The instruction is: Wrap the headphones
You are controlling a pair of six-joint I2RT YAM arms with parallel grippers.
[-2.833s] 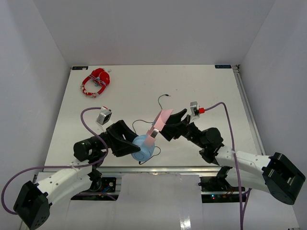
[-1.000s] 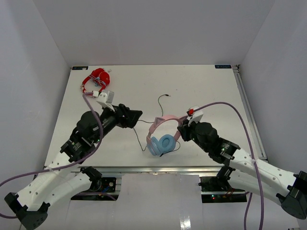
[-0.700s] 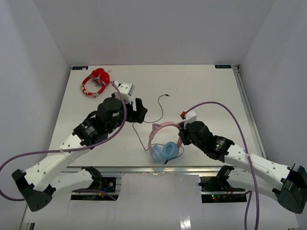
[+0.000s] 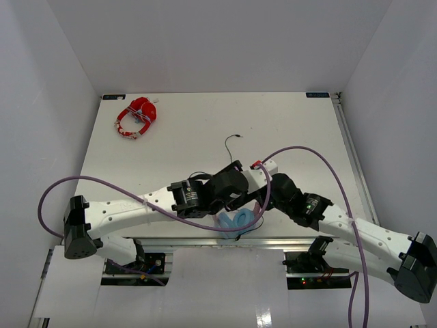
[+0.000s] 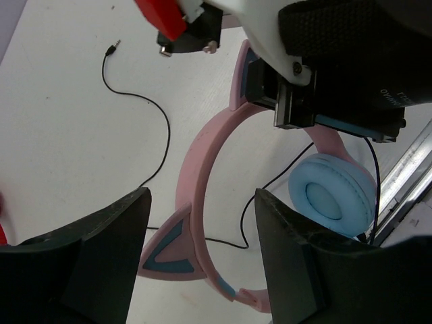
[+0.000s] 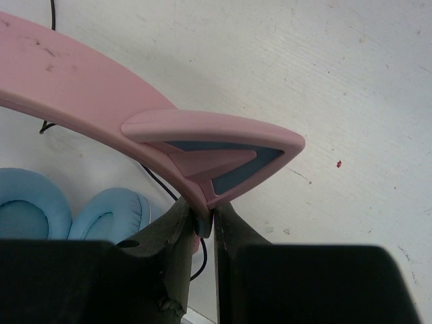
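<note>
My right gripper (image 6: 204,217) is clamped on the headphones (image 6: 81,74), pink band just under a cat ear. My left gripper (image 5: 199,202) is spread wide, band between my fingers, blue cup just outside them.

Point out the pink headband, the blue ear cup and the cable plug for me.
headband (image 5: 194,162): left wrist view, middle of the pink arch.
ear cup (image 5: 334,196): left wrist view, centre of the blue pad.
cable plug (image 5: 115,46): left wrist view, its metal tip.
</note>
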